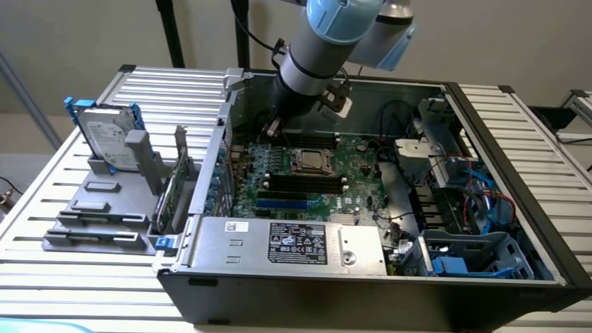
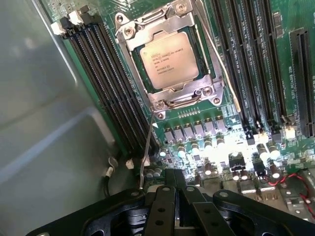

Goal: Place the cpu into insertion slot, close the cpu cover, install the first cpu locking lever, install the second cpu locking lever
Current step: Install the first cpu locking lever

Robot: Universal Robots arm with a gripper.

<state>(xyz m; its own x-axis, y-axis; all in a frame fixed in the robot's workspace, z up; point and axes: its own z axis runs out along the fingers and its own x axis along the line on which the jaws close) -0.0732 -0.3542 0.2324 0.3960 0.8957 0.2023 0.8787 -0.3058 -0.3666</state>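
- One chip is sitting in the socket, middle of the board, under the cover.
- We are judging it light, fragile; edges only.
- We are seeing the gripper closed, empty.

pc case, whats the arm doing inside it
A robot arm reaches into the open case. The cpu sits in its socket with the cover down over it. The gripper hovers beside the socket, nearest a thin lever that juts from the socket's corner and looks unlatched. Whether they touch, I cannot tell.
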